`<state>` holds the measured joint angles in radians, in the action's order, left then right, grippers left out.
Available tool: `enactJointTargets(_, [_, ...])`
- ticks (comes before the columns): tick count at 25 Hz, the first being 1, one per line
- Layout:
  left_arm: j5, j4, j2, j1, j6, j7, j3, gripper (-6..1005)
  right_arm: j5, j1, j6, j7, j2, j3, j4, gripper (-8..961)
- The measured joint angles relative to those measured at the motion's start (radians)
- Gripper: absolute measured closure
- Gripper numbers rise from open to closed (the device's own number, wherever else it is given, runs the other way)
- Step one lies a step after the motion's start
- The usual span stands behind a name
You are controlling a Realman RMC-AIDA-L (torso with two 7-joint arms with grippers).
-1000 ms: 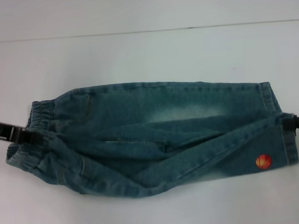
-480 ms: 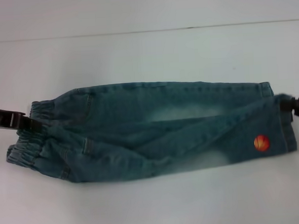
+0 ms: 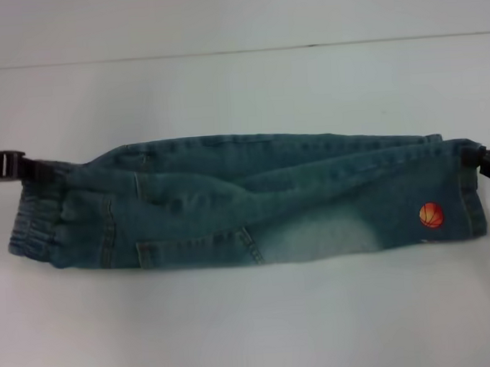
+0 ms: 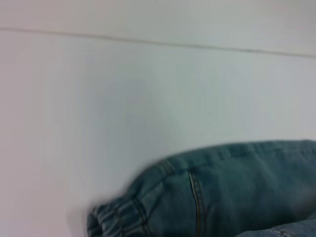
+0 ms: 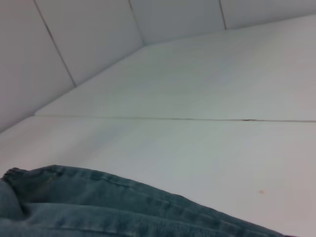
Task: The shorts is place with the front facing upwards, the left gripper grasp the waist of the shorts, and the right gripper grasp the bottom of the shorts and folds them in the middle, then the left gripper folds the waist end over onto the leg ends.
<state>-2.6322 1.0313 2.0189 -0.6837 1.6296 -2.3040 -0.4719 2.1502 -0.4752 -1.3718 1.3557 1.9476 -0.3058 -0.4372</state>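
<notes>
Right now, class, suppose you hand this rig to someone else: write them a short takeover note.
Left gripper shut on the waist, at the far corner.
Right gripper shut on the leg ends, also at the far corner.
The shorts lie stretched between them on the white table, being folded lengthwise into a narrow strip, basketball print on top.
Under way: the middle fold.
Left: release, then bring the waist over onto the leg ends.

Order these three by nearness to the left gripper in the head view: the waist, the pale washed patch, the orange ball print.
From the left gripper, at the shorts' left end:
1. The waist, at the left end beside the gripper.
2. The pale washed patch, right of the middle.
3. The orange ball print, near the leg ends at the right.
</notes>
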Motion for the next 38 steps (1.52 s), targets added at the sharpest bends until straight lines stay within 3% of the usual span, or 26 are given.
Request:
enactJointTargets(7, [0.012,-0.045,-0.008,-0.001,-0.083,0.0,0.01,952,-0.001,-0.004,0.046,-0.009,0.007,-0.002,0.011,911])
enactJointTargets(20, [0.013,-0.116,0.001,-0.004,-0.239,0.011,-0.021,952,-0.054,-0.007,0.045,-0.084,0.036,0.011,0.025,910])
enactJointTargets(29, [0.014,-0.117,0.018,-0.003,-0.286,0.022,-0.028,951,-0.099,-0.021,0.133,-0.143,0.07,0.018,0.032,910])
enactJointTargets(38, [0.054,-0.108,0.038,-0.009,-0.361,0.03,-0.072,950,-0.154,-0.04,0.237,-0.189,0.088,0.018,0.068,909])
